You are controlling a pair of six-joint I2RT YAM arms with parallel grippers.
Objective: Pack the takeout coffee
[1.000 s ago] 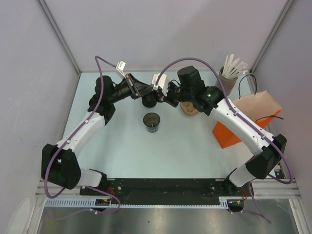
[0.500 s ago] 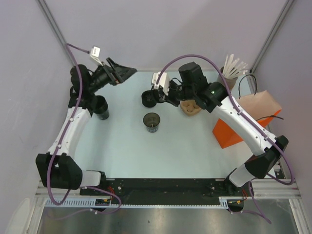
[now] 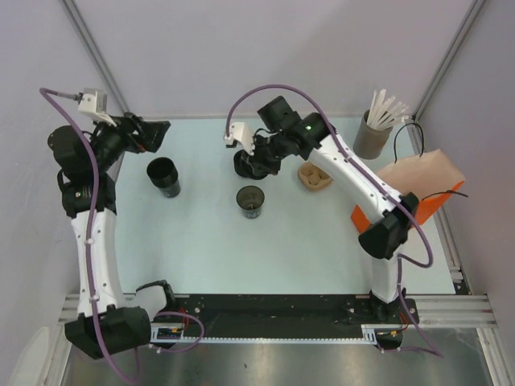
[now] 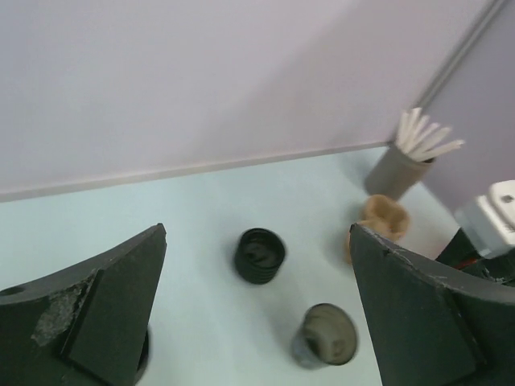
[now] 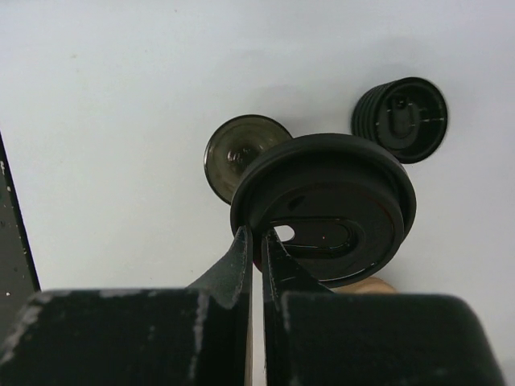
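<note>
Right gripper (image 5: 259, 237) is pinched narrow on the near rim of the round black plastic lid (image 5: 338, 189). The rest of the disc sticks out past the fingertips. The lid's flat face, with an oval recess and a small hole, is turned toward the wrist cam. It's in the air and not seated on anything.

Small black disposable cup with greyish-brown inside (image 3: 251, 199) stands upright on the pale blue-green tabletop (image 3: 201, 241), long axis vertical, mouth up and uncovered. In the top view it sits just on the base side of the right gripper (image 3: 256, 154), close but not touching. In the right wrist view the cup (image 5: 225, 157) is beyond the lid, its right side hidden by the lid's rim.

Ribbed black stack of lids (image 3: 244, 166) is under or just beside the right gripper. I can't separate the held lid from it in the top view. It's clear in the wrist views (image 5: 399, 119) (image 4: 259, 256).

Left gripper (image 3: 157, 135) is off at the far-left corner with its fingers (image 4: 105, 314) spread wide, holding nothing. Its cam sees the cup (image 4: 327, 338) well apart from it.

Cup with a black lid on is near the left gripper. Grey tub of white sticks (image 3: 372, 137) is at back right, and the orange bag (image 3: 364, 221) is at the right edge.
</note>
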